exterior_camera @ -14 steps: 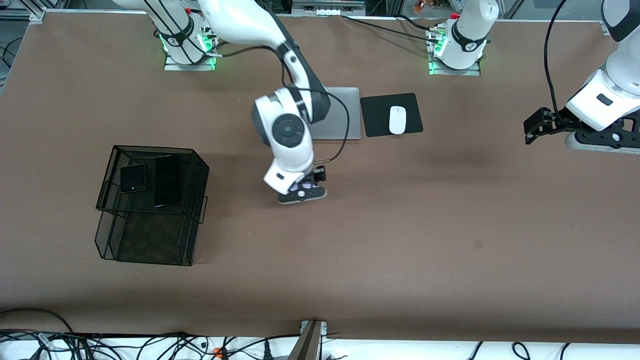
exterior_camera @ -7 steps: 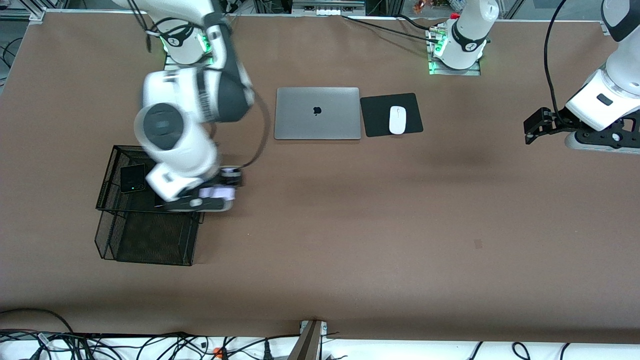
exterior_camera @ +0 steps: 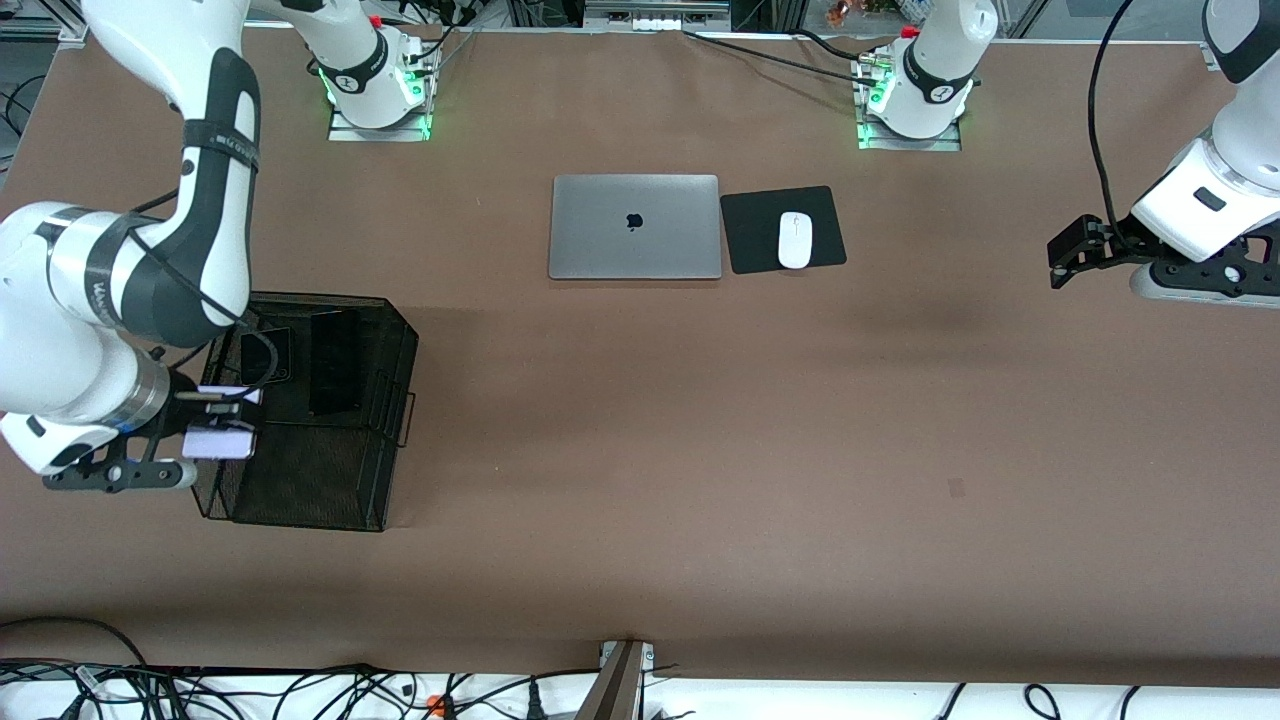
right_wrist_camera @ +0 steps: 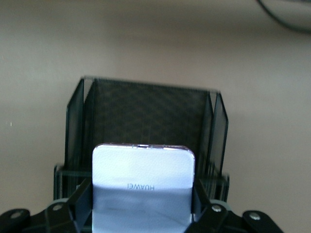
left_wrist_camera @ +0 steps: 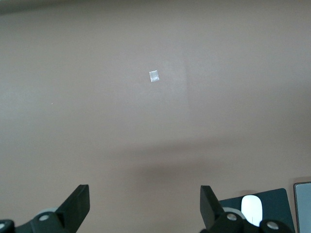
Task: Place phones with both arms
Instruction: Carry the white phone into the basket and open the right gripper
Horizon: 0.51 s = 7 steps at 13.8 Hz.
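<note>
Black wire mesh: front view shows the two-tier mesh organizer (exterior_camera: 300, 470) at the right arm's end of the brown surface (exterior_camera: 700, 480). Its upper tray already holds the small squarish black phone (exterior_camera: 266, 356) w/ the long slim black slab (exterior_camera: 335, 362) beside it. The right end effector (exterior_camera: 222, 425) hangs at the organizer's outer edge, over its lower part, clamped on the pale lavender-white phone (exterior_camera: 217, 443). Left end effector (exterior_camera: 1075, 250) waits over the surface at the left arm's end. Closed silver laptop (exterior_camera: 635, 227), white mouse (exterior_camera: 795, 240) sit nearby.

Left wrist view: fingers (left_wrist_camera: 77, 204) spread, nothing between, bare surface below.

Right wrist view: phone (right_wrist_camera: 144, 187), glossy, rounded corners, held upright; organizer's open mouth (right_wrist_camera: 146, 121) lies straight ahead, so lowering it in looks next.
</note>
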Tool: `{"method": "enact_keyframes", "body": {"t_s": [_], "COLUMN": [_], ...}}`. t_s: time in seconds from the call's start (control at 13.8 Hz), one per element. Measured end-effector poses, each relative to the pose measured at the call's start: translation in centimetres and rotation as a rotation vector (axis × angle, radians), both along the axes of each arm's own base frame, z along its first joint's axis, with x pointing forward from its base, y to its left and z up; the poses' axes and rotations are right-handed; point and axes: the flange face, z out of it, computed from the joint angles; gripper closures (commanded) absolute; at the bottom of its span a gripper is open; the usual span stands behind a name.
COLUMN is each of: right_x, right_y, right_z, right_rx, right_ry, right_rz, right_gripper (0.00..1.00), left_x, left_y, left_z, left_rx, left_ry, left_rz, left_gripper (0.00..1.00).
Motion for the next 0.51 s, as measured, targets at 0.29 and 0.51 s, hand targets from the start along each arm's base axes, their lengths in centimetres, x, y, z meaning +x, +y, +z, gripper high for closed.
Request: {"method": "enact_keyframes", "body": {"t_s": [0.29,0.51], "right_x": [2.9,3.7], "right_y": [-0.5,-1.3], "right_z": [-6.2,-9.7], "right_rx": [0.031,0.018], "right_ry": [-0.069,-0.080], "right_rz": [0.062,0.102], "right_gripper": [1.00,1.00], "left_x": [0.0,0.0], "left_y": [0.0,0.0], "left_z": [0.1,0.1], "left_rx": [0.000,0.000], "left_ry": [-0.002,-0.002], "left_rz": [0.000,0.000], "left_gripper": [0.00,0.00]}}
